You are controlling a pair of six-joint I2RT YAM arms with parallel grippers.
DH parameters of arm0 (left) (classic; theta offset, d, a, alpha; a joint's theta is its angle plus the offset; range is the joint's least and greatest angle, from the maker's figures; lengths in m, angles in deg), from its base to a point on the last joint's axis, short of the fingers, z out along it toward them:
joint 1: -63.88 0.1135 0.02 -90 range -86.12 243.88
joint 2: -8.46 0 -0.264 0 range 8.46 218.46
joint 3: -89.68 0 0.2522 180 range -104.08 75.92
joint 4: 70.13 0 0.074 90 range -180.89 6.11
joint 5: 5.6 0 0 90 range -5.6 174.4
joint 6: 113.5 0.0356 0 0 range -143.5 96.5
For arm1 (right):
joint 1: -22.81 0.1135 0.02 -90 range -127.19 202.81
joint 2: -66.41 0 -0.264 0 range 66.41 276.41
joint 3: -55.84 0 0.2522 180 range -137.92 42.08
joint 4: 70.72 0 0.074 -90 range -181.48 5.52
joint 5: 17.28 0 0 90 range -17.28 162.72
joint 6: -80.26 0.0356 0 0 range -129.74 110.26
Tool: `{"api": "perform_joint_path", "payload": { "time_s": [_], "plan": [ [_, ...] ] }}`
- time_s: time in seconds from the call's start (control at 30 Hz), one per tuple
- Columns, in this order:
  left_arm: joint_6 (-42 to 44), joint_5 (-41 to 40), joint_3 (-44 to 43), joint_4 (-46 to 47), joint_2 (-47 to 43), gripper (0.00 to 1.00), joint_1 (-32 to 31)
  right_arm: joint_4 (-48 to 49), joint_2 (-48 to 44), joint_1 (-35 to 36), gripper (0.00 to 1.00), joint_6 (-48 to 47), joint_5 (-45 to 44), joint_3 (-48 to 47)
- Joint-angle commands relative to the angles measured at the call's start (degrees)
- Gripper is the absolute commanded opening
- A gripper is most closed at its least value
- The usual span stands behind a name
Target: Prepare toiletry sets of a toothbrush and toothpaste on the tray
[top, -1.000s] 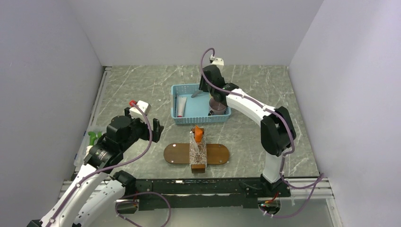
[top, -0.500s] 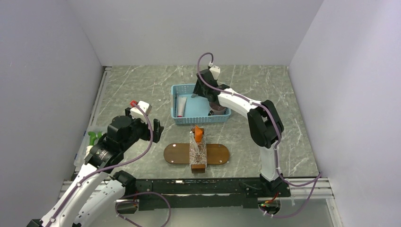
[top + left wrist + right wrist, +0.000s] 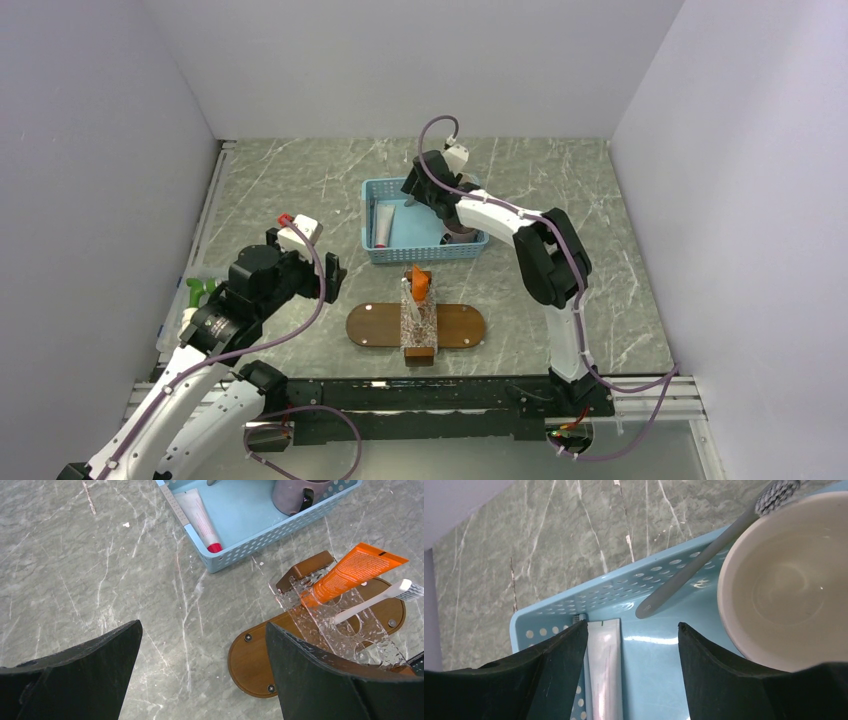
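Here the tray (image 3: 369, 326) lies at lower centre of the top view, long axis left to right, its middle covered by a clear holder (image 3: 419, 325) set across it. The toothpaste (image 3: 419, 282) stands in that holder's far end; from above it is foreshortened and its direction is hard to read. The left wrist view resolves this: the tube slants from lower left to upper right, wide crimped end uppermost, narrow end sunk in the textured plastic and blurred by it. That view also shows a white toothbrush (image 3: 372, 603) leaning alongside, its bristles cut off at the right edge, and part of the tray hidden behind a finger. The left gripper (image 3: 200, 680) is spread wide and empty over bare table (image 3: 75, 555). The right gripper (image 3: 631, 672), its tips hidden in the top view, appears in its own camera with jaws apart and nothing between them, above the blue basket (image 3: 624, 587). Inside lie a white tube (image 3: 604, 675), a grey toothbrush (image 3: 696, 565) and a cup (image 3: 784, 590) cut off at the right.
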Motion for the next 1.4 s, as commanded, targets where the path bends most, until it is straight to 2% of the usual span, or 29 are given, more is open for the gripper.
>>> {"api": "perform_joint_path", "payload": {
  "time_s": [0.0,0.23,0.3,0.5,0.8,1.07,1.37],
  "plan": [
    [0.71,0.66,0.03,2.55,-0.35,0.99,0.30,5.59,1.32,-0.13,0.69,3.27,-1.82,0.20],
    [0.84,0.79,0.21,2.73,-0.51,0.99,0.27,5.32,3.81,-0.09,0.77,6.17,-2.43,-1.67],
    [0.88,0.79,0.25,2.87,-0.55,0.99,0.30,5.33,4.18,-0.09,0.84,7.22,-3.25,-1.87],
    [0.97,0.80,0.38,3.11,-0.71,0.99,0.30,8.88,4.73,-0.18,0.92,8.25,-3.55,-1.06],
    [1.13,0.79,0.60,3.45,-0.97,0.99,0.25,7.34,6.54,-0.19,0.94,9.12,-4.52,-3.47],
    [1.30,0.80,0.58,3.72,-0.83,0.99,0.31,6.31,0.29,0.00,0.94,-0.81,-4.01,-2.97],
    [0.66,-0.30,0.39,3.07,-1.44,0.99,0.32,-3.62,-6.50,-0.04,0.94,-12.64,-0.50,-5.12]
  ]
}}
